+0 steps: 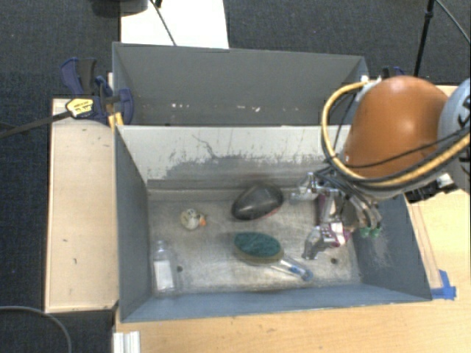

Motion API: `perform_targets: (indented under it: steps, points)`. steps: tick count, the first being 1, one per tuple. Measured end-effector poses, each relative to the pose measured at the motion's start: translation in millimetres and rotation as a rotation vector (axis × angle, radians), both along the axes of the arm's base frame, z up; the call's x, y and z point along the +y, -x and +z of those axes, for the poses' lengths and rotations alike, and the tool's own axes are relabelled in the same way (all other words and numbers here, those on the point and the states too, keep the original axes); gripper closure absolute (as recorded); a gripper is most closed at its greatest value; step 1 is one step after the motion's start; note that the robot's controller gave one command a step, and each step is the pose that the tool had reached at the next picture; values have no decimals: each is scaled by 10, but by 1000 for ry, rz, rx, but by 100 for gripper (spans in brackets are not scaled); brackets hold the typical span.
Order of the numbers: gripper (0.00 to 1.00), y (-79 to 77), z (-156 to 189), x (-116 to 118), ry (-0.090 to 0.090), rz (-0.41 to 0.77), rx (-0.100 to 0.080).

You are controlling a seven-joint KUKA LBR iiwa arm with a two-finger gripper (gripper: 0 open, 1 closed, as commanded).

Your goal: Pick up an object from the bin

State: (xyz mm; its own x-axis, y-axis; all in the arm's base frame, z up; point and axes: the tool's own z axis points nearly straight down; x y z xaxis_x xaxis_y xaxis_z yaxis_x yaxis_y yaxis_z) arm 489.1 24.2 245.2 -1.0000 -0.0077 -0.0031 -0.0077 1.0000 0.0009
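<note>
Gripper sits low at 4 o'clock in the bin, just above a blue-tipped stick. I cannot tell its opening. Nothing appears lifted yet, so the pick is left.

A rounded orange cover, looped with yellow and black cables, tops a silver metal hand.

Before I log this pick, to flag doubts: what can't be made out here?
Camera view:
- Bin, upper right wall: hidden by the arm's orange cover.
- Pale round thing, left floor: too small to identify.
- Slim clear thing by the gripper: too small to identify.
</note>
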Motion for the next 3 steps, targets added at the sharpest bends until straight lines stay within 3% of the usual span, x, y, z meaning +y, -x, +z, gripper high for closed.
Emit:
perform_targets:
  steps: [1,2,3]
  points:
    - [0,-446,-1637,219,-1,-211,11]
    - [0,75,-1687,-270,2,144,-11]
    - [100,74,-1681,-267,1,140,-11]
